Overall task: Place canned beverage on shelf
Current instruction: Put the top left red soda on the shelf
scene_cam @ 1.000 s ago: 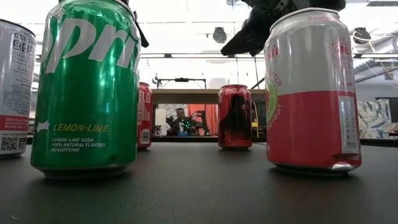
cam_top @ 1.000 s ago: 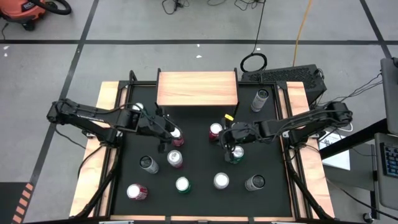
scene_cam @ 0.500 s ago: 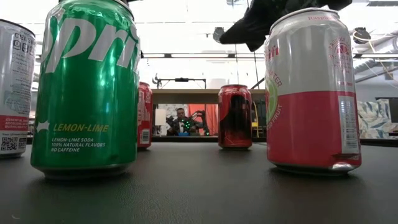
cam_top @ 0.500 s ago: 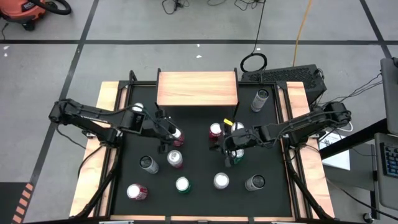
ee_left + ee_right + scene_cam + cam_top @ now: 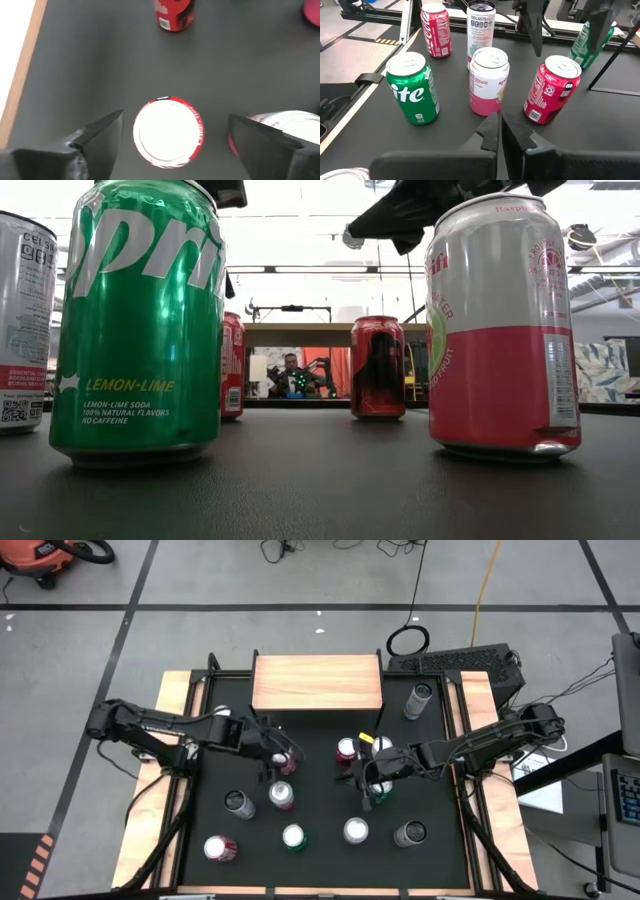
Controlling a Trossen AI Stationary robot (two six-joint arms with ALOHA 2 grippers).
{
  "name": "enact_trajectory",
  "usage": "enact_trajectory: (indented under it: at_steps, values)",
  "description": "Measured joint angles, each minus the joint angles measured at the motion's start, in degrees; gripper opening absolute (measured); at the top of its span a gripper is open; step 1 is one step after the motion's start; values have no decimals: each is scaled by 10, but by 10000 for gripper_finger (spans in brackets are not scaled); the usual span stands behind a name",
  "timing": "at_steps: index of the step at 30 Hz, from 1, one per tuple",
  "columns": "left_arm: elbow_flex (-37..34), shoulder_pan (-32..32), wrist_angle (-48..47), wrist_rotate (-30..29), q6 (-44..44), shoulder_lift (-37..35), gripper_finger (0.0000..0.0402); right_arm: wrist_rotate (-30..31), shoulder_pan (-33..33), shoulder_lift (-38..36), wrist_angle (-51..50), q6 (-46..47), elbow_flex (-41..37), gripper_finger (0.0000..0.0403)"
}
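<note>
Seen from above, the left hand hovers released, its fingers straddling an upright red can on the black counter, the can's long axis vertical, top up. The right hand is clenched and empty near mid-counter. The wooden shelf sits at the counter's far edge, its length running side to side.

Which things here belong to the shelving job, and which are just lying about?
In the job: shelf; red can; left hand, open, straddling that can.
Lying about: Sprite can; pink can; Celsius can; right hand, shut, empty, mid-table.
</note>
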Motion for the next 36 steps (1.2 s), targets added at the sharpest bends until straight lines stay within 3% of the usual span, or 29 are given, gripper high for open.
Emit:
enact_trajectory:
  at_steps: [5,36]
  values:
    - [0,9,0,0,1,16,398,0,0,0,0,-5,0,0]
    - [0,14,-15,15,-45,75,390,-2,0,0,2,-24,0,0]
